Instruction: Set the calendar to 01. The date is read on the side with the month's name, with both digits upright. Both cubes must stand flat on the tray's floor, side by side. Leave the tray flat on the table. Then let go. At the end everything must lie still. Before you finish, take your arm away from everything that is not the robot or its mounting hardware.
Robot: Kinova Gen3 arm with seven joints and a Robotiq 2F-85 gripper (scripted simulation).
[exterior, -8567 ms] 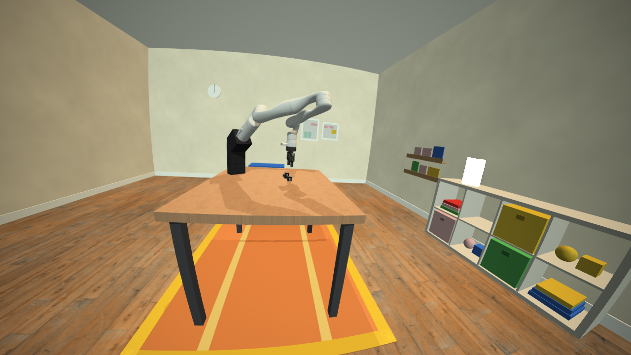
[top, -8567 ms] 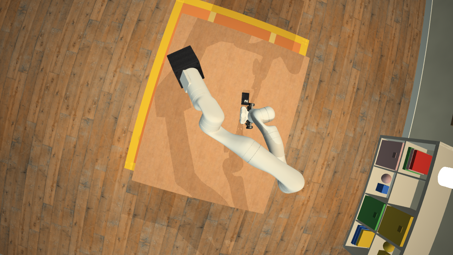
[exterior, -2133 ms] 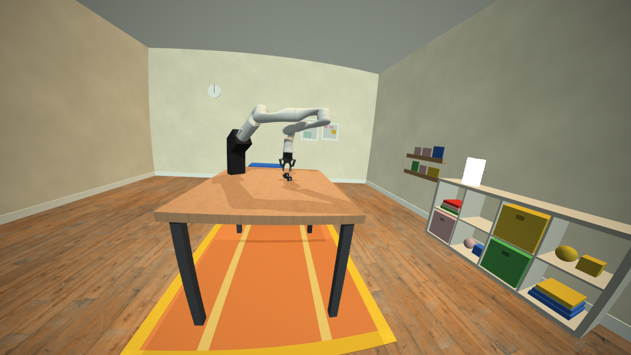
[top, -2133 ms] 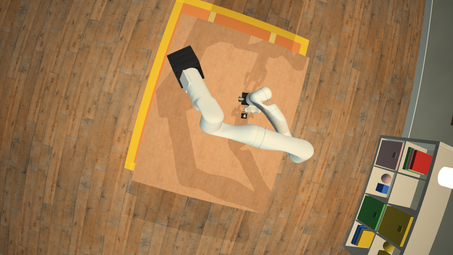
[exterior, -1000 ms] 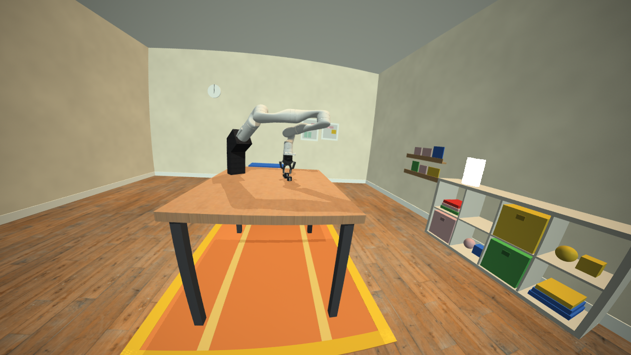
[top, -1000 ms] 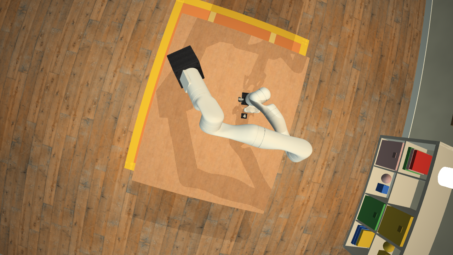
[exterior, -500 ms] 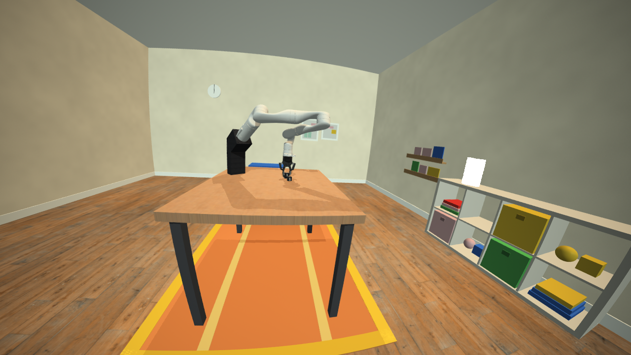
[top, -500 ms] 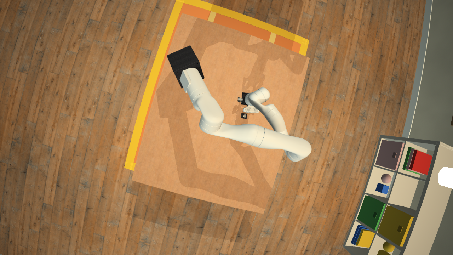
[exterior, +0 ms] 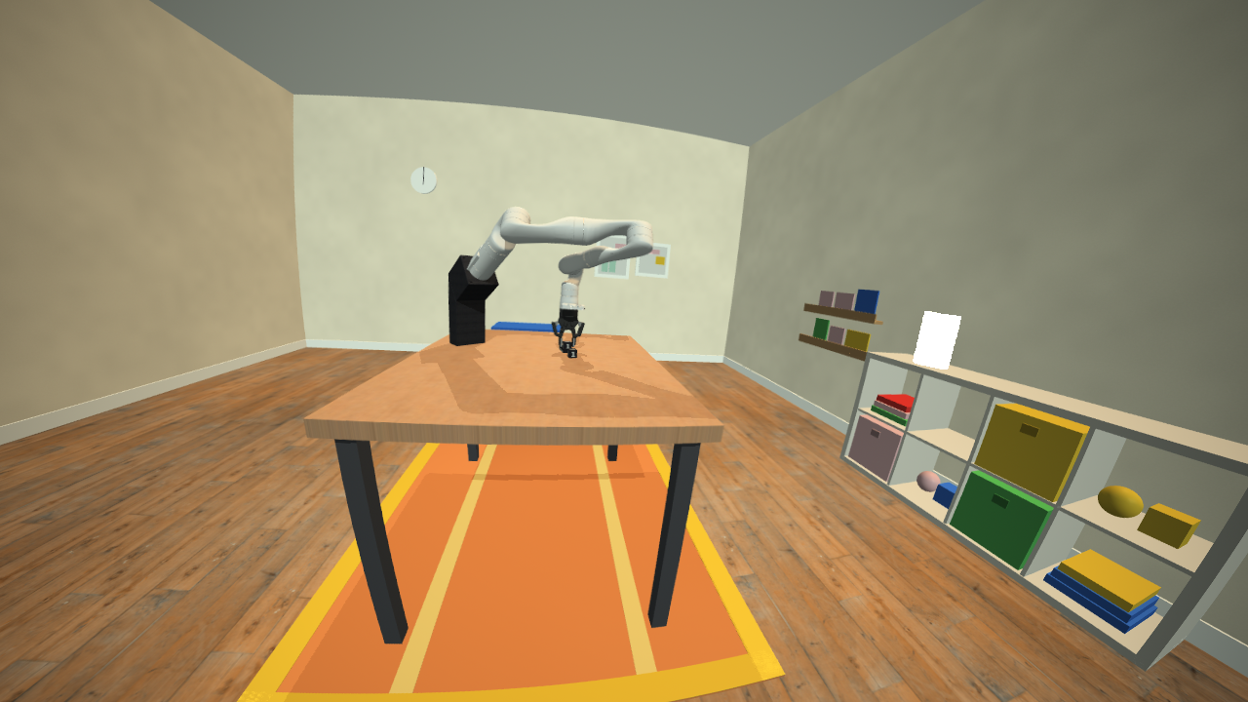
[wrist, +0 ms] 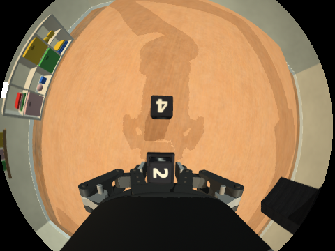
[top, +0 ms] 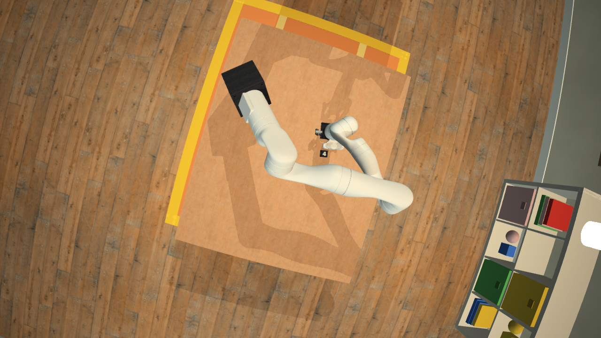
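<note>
1. Black cube with a white 4 on top (top: 323, 153) (exterior: 572, 353) (wrist: 161, 106): flat on the tabletop outside the tray, nearer the top view's right edge than its left.
2. Black cube with a white 2 on top (wrist: 160, 172): within the tray; seating unclear.
3. Black tray (top: 324, 124) (wrist: 160, 153): partly hidden, nearer the upper edge than the lower.

Hand (top: 324, 131) (exterior: 567, 342) (wrist: 160, 168) lower, turned; now astride cube marked 2 (exterior: 565, 347) (wrist: 160, 173); arm's elbow (top: 396, 196) (exterior: 641, 235) lower too.
</note>
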